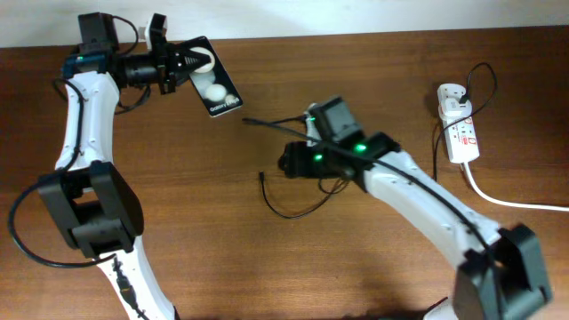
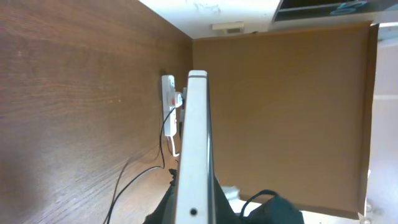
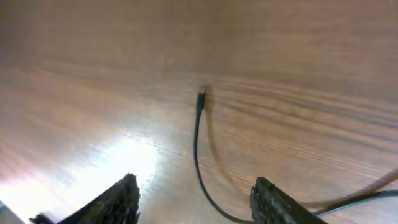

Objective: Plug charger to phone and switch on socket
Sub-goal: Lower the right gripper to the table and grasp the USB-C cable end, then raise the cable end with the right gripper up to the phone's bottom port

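My left wrist camera meets the phone (image 2: 194, 155) edge-on: screen hidden, lower end cut off. My right wrist view is smeared; the fingers of my right tool (image 3: 194, 186) are clipped by the bottom edge, and the charger (image 3: 196, 149) cable runs out at the right edge. Overhead, the socket (image 1: 459, 124) switch is too small to read.

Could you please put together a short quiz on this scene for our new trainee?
1. True or false: the left gripper is shut on the phone.
2. The charger's plug tip is: A) in the phone; B) loose on the table, near the open right gripper; C) pinched by the right gripper.
3. Name the white strip with red marks at far right.
Key: 1 true; 2 B; 3 the socket.
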`<state>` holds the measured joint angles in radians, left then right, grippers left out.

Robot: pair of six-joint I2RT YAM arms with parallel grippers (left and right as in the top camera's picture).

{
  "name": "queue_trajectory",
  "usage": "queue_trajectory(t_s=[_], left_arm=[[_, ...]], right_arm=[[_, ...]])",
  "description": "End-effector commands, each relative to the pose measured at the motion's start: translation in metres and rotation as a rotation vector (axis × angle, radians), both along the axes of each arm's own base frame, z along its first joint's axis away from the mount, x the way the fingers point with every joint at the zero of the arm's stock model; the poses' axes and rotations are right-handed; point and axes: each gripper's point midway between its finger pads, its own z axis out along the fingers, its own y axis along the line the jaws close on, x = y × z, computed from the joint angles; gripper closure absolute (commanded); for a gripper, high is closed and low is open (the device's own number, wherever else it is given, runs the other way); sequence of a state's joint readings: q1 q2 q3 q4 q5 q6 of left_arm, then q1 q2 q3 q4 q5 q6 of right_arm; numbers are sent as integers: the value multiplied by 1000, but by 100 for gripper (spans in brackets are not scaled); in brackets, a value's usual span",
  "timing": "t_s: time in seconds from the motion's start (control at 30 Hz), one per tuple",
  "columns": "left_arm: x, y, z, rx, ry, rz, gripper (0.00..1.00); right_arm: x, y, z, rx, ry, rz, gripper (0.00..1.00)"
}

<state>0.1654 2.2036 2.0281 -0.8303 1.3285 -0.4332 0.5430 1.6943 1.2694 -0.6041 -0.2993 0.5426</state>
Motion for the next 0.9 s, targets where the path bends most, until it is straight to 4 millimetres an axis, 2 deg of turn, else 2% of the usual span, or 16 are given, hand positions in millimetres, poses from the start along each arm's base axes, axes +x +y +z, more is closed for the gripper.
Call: queue_trajectory(t_s=[0.0,0.1,0.2,0.3,0.37,0.5,0.6,0.67,0.77,0.83,0.87], left_arm=[[-4,21,13,-38,-24,17,100],[-1,53,13,-38,-22,80,100],[0,76,13,-38,-22,125,100],[0,80,13,-38,-22,133,100],[-1,80,12,-39,-15,132,100],[-10,79,0,5,9,131,100],[-14,77,-2,6,16,123,100],[-15,76,-3,6,18,119,100],[-15,75,-3,6,18,119,100],[-18,75,-4,-1,43,118,100],[-19,72,-4,3,36,110,100]], right_arm=[[1,33,-15,-93,-17,61,43],[-4,56,-46,-162,23,108,44],[-11,67,-74,-204,42,136,50],[-14,79,-99,-244,30,155,51],[-8,72,-113,-294,19,127,52],[2,65,-122,-342,-18,98,52],[6,69,-129,-337,-28,99,58],[3,69,-137,-336,-7,108,70],[0,68,-140,-338,10,114,77],[5,65,-135,-328,10,101,96],[11,58,-124,-297,19,98,96]])
